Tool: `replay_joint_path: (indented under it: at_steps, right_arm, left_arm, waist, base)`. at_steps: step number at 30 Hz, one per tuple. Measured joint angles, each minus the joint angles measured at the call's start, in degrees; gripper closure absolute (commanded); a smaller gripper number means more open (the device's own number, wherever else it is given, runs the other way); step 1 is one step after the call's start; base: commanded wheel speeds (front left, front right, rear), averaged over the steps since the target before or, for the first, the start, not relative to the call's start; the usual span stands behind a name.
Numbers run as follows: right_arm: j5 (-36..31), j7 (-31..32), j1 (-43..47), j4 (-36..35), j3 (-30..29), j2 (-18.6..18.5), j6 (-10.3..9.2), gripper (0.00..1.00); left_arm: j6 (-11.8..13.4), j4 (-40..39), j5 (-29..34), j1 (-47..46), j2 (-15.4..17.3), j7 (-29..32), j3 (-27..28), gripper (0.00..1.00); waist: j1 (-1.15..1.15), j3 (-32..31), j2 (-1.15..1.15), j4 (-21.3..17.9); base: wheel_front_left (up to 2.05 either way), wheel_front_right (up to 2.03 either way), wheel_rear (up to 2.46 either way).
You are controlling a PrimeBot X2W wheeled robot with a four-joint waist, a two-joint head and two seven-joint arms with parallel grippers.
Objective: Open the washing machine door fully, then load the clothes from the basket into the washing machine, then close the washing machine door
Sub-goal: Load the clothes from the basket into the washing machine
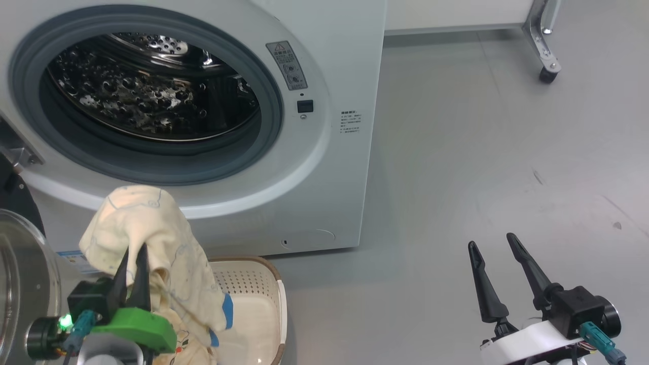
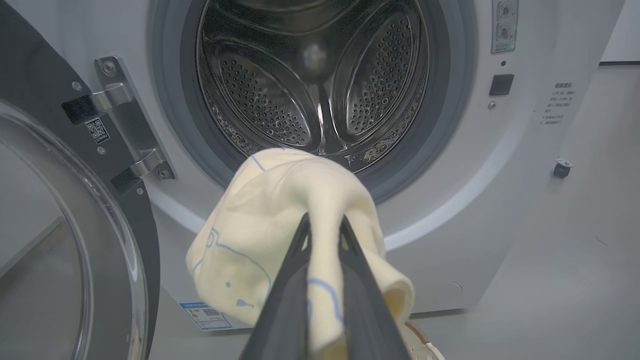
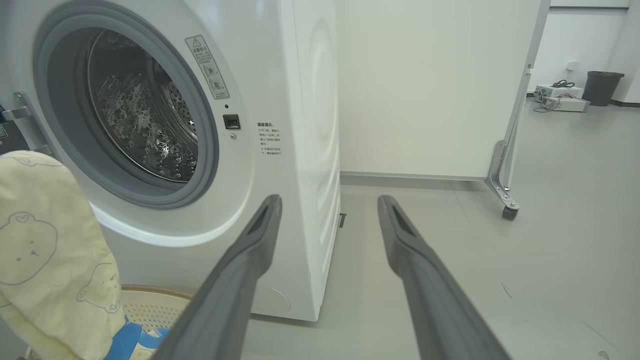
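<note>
The white washing machine (image 1: 334, 167) stands with its porthole uncovered and its steel drum (image 2: 310, 90) showing. Its door (image 2: 75, 240) is swung out to the left, the glass bowl (image 1: 23, 284) at the head view's lower left. My left gripper (image 1: 134, 253) is shut on the clothes (image 1: 152, 248), a cream-yellow garment with blue cuffs, lifted above the basket (image 1: 253, 299) and below the porthole. The clothes (image 2: 270, 230) drape over the left fingertips, in front of the drum. My right gripper (image 1: 492, 243) stands open over the floor to the right, holding nothing. The clothes (image 3: 45, 260) and basket (image 3: 150, 305) also appear at the right wrist view's lower left.
Grey floor (image 1: 481, 152) spreads to the right of the machine. A white panel on a castor (image 1: 547, 73) stands at the back right. A dark bin (image 3: 602, 87) and some equipment sit far off in the right wrist view.
</note>
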Motion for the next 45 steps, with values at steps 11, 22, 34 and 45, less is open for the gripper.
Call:
replay_joint_path:
  at_steps: [11, 22, 34, 45]
  right_arm:
    - [-0.08, 0.0, -3.92, -2.05, 0.25, -0.02, 0.0, 0.0]
    - [0.22, 0.0, -7.84, -4.05, 0.15, -0.05, 0.0, 0.0]
    - [0.71, 0.0, -12.56, -5.11, 0.64, -0.09, 0.0, 0.0]
    - [1.42, 0.0, -14.59, -5.26, 0.93, -0.12, -0.01, 0.0]
  left_arm:
    - [-0.9, 1.89, -3.11, -11.03, 0.16, 3.81, 1.72, 1.0]
    - [-2.86, 4.27, -7.75, -25.35, 3.28, 9.66, 3.74, 1.0]
    - [-4.19, 10.25, -13.54, -39.08, 8.67, 20.5, 6.51, 1.0]
    - [-4.47, 12.51, -15.64, -49.21, 16.19, 28.82, 7.81, 1.0]
  waist:
    - [0.0, 6.92, 0.0, -1.58]
    - [0.0, 15.54, 0.0, -4.15]
    - [0.01, 24.91, 0.0, -6.77]
    - [0.01, 31.19, 0.0, -10.1]
  base:
    - [0.0, 0.0, 0.0]
    - [0.0, 0.0, 0.0]
    - [0.0, 0.0, 0.0]
    - [0.0, 0.0, 0.0]
